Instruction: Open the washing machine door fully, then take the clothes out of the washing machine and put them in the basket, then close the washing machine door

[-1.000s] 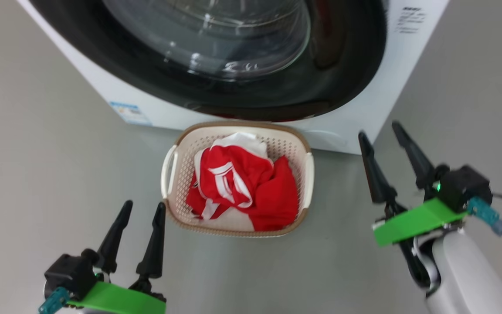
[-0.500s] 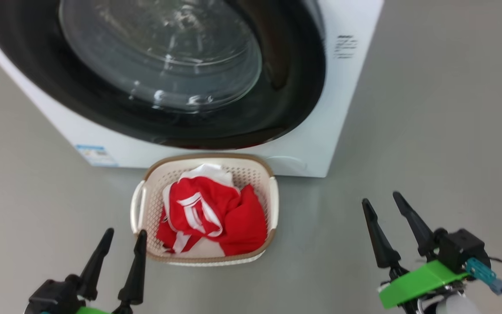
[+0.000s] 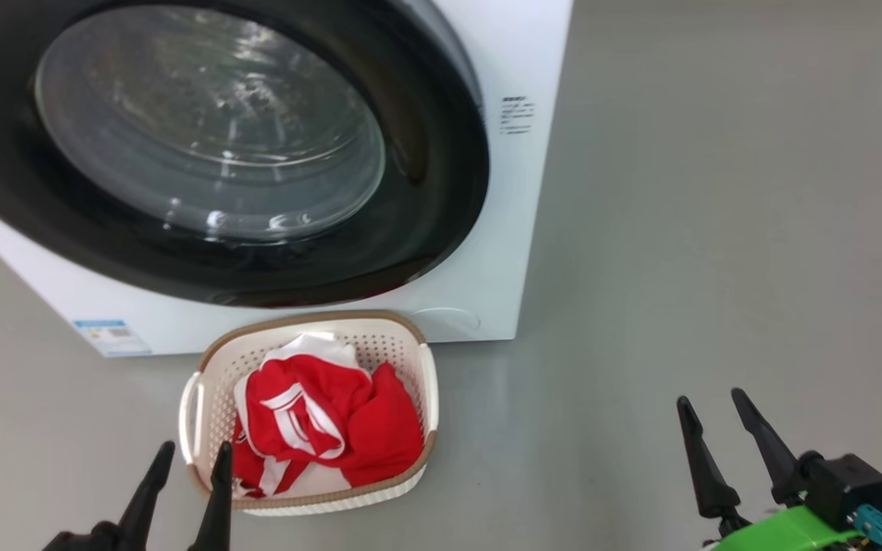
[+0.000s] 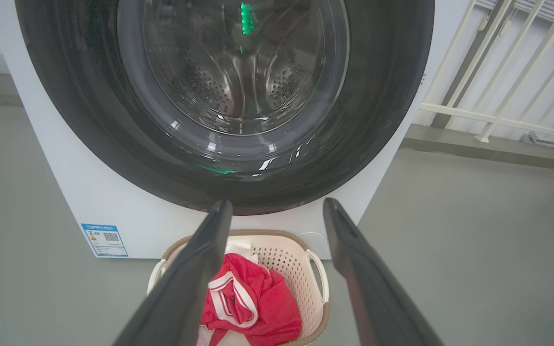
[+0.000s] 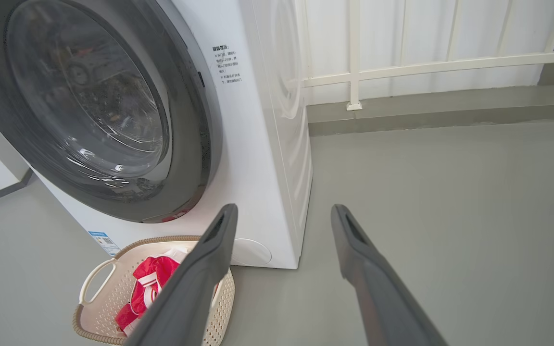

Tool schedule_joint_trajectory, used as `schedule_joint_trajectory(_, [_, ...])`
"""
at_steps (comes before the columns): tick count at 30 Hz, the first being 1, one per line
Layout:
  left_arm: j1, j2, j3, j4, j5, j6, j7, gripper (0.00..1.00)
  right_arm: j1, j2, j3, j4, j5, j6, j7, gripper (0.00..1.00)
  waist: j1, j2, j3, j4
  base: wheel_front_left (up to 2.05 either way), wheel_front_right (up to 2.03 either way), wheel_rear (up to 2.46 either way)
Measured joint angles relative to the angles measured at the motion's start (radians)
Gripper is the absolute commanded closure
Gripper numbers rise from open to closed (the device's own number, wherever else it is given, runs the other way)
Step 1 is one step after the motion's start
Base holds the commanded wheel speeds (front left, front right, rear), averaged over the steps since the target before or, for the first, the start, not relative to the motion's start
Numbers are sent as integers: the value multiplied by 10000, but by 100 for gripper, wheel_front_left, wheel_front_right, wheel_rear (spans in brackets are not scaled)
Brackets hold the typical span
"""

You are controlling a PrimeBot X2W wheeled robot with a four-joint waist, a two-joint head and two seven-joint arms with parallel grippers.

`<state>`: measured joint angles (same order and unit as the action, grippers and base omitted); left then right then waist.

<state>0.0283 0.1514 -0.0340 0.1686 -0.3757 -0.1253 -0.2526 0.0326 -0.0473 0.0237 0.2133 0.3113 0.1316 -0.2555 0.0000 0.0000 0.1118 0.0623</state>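
The left end effector [image 3: 194, 451] sits low, its two long dark fingers apart and holding nothing. Just ahead of its fingertips and slightly to their right stands the small cream-white perforated plastic basket with a brown woven-look rim [image 3: 426, 383]. In it lie the bright red clothes with white stripes and a bit of white cloth [image 3: 326, 428], piled loosely below the rim. Further ahead of this end effector and above the basket is the large round washing machine door with a glossy black rim and bulging clear glass window [image 3: 211, 145]. It looks flush against the big white front-loading washing machine [image 3: 525, 61]. Through the glass, the left wrist view shows a perforated steel drum [image 4: 238, 77] with no red cloth in it.

The right end effector [image 3: 710, 399] is well to the right over bare grey floor [image 3: 717, 229], its fingers also apart and empty. The machine's front corner lies ahead and to its left.

By my reading, the unloading is done and the door-closing step is finished or nearly so. What is left would be confirming that the latch has caught, perhaps with a light press on the black rim, which neither end effector is touching.
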Motion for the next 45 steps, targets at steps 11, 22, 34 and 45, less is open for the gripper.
schedule_joint_trajectory(11, [636, 69, 416, -159, 82, 0, 0, 0, 838, 69, -539, -161, -48, 0, 0, 0, 0, 0, -407, -562, 0, 0, 0])
schedule_joint_trajectory(22, [1030, -38, 610, -176, 82, 0, 0, 0, 1419, 109, -771, -203, -61, 0, 0, 0, 0, 0, -815, -764, 0, 0, 0])
schedule_joint_trajectory(34, [1106, -27, 610, -192, 63, 0, 0, 0, 1482, 113, -769, -257, -61, 0, 0, 0, 0, 0, -791, -758, 0, 0, 0])
schedule_joint_trajectory(45, [1152, -431, 481, 460, -242, 15, 148, 100, 1502, 274, -723, 435, 138, 0, 59, 100, 0, 0, -781, -747, 0, 0, 0])
